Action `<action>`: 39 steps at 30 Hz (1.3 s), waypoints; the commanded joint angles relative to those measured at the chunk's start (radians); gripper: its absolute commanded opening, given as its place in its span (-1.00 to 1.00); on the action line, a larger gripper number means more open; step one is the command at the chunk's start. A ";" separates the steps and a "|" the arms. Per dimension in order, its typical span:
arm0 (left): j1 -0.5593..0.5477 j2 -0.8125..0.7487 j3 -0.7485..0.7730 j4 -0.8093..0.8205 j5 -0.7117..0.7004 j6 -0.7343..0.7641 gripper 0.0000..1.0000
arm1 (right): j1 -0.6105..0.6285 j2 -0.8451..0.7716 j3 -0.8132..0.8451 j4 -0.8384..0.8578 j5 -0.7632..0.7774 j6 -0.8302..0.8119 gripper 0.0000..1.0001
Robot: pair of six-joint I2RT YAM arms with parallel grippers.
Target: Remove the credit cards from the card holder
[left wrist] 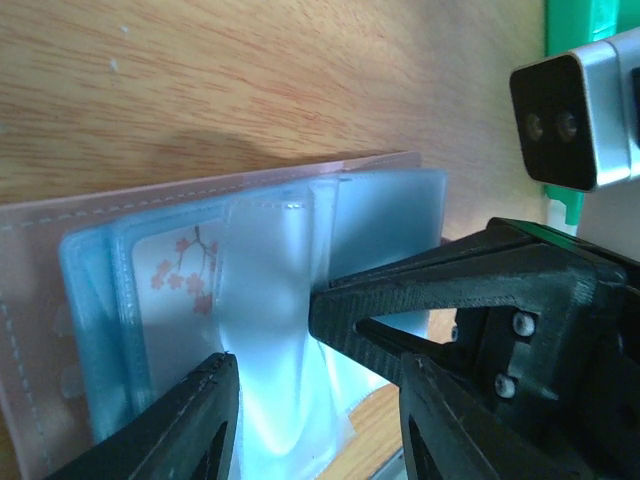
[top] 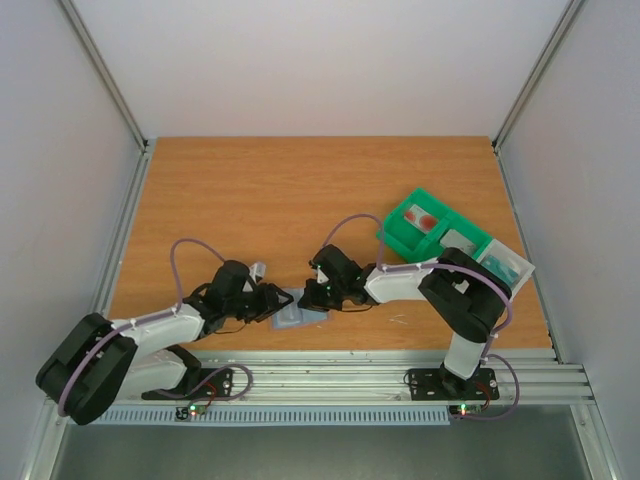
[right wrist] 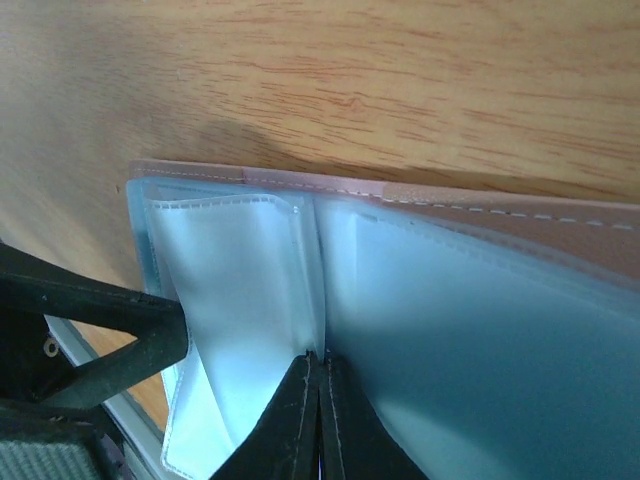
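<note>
The card holder [top: 296,316] lies open on the desk [top: 300,180] near its front edge, between the two arms, with its clear inner sleeves fanned up. The step in hand looks like spreading those sleeves so that a card can be drawn from its pocket. The right claw [right wrist: 320,372] is clenched, its two fingers pressed flat together on the thin leaf at the fold of the sleeves, pinning the holder there. The left claw [left wrist: 315,395] is released, its jaws partly open on either side of a loose translucent sleeve that rises between them; whether either finger touches the plastic I cannot tell. One pale card [left wrist: 182,278] printed with pink blossoms sits in a pocket just left of that sleeve, seen through the plastic. To do this well, I judge that the right claw should hold the fold down firmly without dragging the holder. The left claw should go for the card's edge rather than the loose sleeve, close on the card alone, and pull slowly along the pocket's opening so the soft plastic neither buckles nor comes with it. The two claws work very near each other, so a knock between them is a risk. The green tray [top: 430,232] stands well apart to the right, and something white with red marks lies in it, too small to name
</note>
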 commanded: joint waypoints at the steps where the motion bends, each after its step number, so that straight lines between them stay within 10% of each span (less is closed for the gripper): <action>1: 0.001 -0.051 -0.028 0.070 0.024 -0.051 -0.10 | 0.013 -0.001 -0.053 0.052 0.002 0.038 -0.96; 18: -0.008 -0.070 -0.044 0.140 0.045 -0.117 -0.11 | 0.011 -0.008 -0.101 0.163 -0.021 0.085 -0.96; 39: -0.009 -0.185 -0.027 -0.188 -0.052 -0.049 0.00 | 0.007 -0.008 -0.108 0.138 -0.004 0.082 -0.97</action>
